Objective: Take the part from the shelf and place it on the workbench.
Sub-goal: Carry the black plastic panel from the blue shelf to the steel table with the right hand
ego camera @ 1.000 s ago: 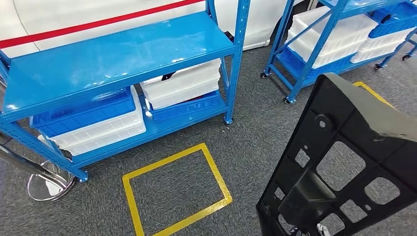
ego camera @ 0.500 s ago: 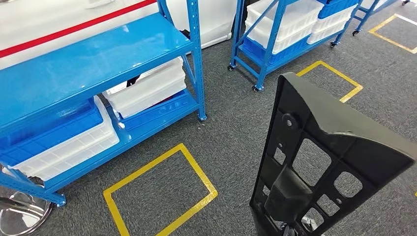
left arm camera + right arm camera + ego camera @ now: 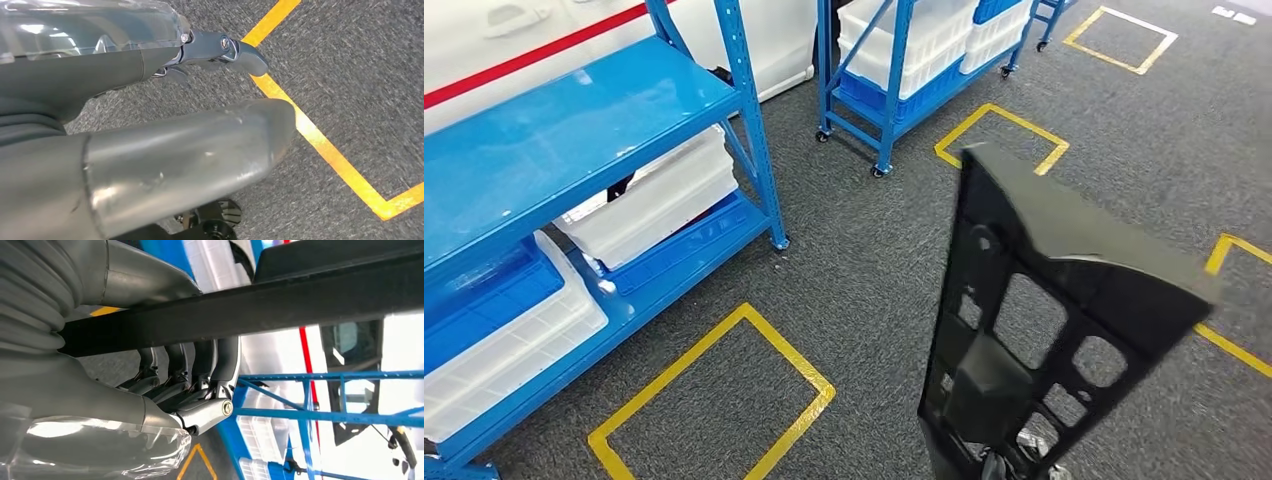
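Observation:
The part (image 3: 1064, 250) is a large black plastic panel with several cut-out windows, held upright at the lower right of the head view. In the right wrist view my right hand (image 3: 190, 385) grips the part (image 3: 300, 295), its dark fingers (image 3: 175, 360) curled over the panel's edge and the thumb on the other side. My left hand (image 3: 190, 150) hangs over the grey carpet and holds nothing; its thick thumb and one dark finger (image 3: 235, 50) are apart. The panel hides my right arm in the head view.
A blue shelf (image 3: 574, 140) on the left carries white bins (image 3: 649, 200) and a blue bin (image 3: 484, 300) on its low level. A second blue wheeled rack (image 3: 894, 70) stands behind. Yellow tape squares (image 3: 714, 390) mark the grey carpet.
The camera has turned: the shelves and floor squares have slid left and up across the picture. The black panel stays in my right hand at the lower right.

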`<move>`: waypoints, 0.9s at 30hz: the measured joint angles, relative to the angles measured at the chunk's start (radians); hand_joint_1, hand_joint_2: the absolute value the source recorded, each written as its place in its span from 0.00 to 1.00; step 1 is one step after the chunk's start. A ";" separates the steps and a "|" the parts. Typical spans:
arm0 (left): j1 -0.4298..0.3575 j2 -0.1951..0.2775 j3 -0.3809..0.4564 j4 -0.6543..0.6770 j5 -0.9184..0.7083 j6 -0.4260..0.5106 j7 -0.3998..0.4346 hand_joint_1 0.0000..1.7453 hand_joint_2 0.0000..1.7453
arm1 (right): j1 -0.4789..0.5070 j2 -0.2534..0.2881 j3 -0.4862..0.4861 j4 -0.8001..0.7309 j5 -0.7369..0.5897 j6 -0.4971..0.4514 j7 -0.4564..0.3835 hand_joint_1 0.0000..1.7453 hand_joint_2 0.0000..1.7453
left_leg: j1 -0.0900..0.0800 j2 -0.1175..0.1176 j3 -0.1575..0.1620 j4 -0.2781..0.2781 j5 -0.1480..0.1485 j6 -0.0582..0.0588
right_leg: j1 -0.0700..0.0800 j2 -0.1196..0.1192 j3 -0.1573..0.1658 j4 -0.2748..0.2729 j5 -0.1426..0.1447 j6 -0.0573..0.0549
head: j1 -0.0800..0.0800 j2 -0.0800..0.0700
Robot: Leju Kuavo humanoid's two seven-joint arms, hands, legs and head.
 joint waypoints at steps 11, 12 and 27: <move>-0.004 0.014 0.006 0.000 -0.084 0.008 -0.010 0.00 0.00 | -0.039 0.000 0.024 0.023 0.058 -0.082 -0.022 1.00 1.00 | -0.023 0.147 0.008 -0.001 -0.008 0.000 | 0.014 -0.181 0.043 -0.031 -0.002 -0.014 | 0.010 0.000; -0.005 0.016 0.003 0.000 -0.094 0.009 -0.014 0.00 0.00 | -0.033 0.000 0.018 0.016 0.052 -0.077 -0.031 1.00 1.00 | -0.025 0.158 0.010 -0.001 -0.009 -0.005 | 0.018 -0.175 0.042 -0.038 -0.003 -0.018 | 0.010 0.000; -0.010 0.051 -0.002 -0.001 -0.119 0.031 -0.033 0.00 0.00 | 0.008 0.002 -0.052 -0.026 -0.007 -0.029 -0.053 1.00 1.00 | 0.010 -0.053 -0.002 0.026 -0.024 -0.035 | -0.003 0.024 0.017 -0.024 0.017 -0.013 | 0.000 0.000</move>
